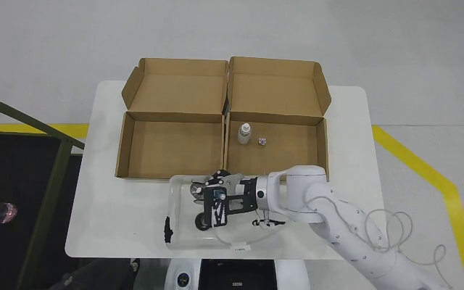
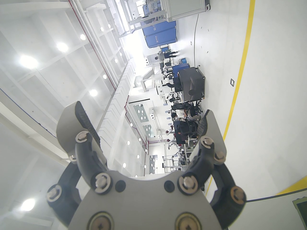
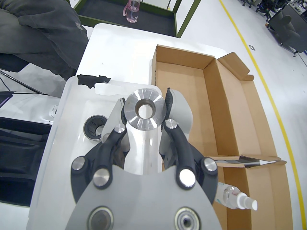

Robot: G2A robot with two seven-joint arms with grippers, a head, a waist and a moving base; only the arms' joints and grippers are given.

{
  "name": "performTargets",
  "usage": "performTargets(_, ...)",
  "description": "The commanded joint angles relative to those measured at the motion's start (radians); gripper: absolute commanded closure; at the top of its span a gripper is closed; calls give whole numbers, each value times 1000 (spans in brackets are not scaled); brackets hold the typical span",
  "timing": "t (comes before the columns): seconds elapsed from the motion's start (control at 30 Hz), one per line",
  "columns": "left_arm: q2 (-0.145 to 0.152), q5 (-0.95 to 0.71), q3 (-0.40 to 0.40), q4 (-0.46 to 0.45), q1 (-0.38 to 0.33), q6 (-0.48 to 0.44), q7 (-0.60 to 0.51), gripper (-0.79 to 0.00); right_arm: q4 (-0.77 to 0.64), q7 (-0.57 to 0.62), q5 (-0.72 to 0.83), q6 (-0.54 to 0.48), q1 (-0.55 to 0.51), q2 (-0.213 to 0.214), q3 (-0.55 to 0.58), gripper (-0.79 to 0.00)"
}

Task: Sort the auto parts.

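Over clear tray, right tool squeezes shiny metal cylinder near its holed end. Looks heavy, hard, slick; firm grip on round sides needed. Left tool spread wide, holding nothing.

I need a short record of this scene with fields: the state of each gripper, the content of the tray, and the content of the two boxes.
Right gripper: shut on a metal cylinder, over the tray
Left gripper: open, holding nothing, pointing away from the table
Tray content: a black-ringed bearing
First cardboard box: open, holds a spray bottle and a small part, apart
Second cardboard box: open, beside the first
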Motion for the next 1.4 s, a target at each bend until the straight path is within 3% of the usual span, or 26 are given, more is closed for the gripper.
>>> performTargets(0.0, 0, 0, 0, 0, 0, 0, 0, -785, -2, -3, 2, 2, 3, 0, 6, 0)
performTargets(0.57, 0, 0, 0, 0, 0, 0, 0, -785, 72, -47, 20, 47, 87, -24, -6, 0)
performTargets(0.9, 0, 0, 0, 0, 0, 0, 0, -785, 228, -65, 57, 86, 196, -60, -52, 0)
performTargets(1.37, 0, 0, 0, 0, 0, 0, 0, -785, 491, -20, 125, 139, 378, -143, -173, 0)
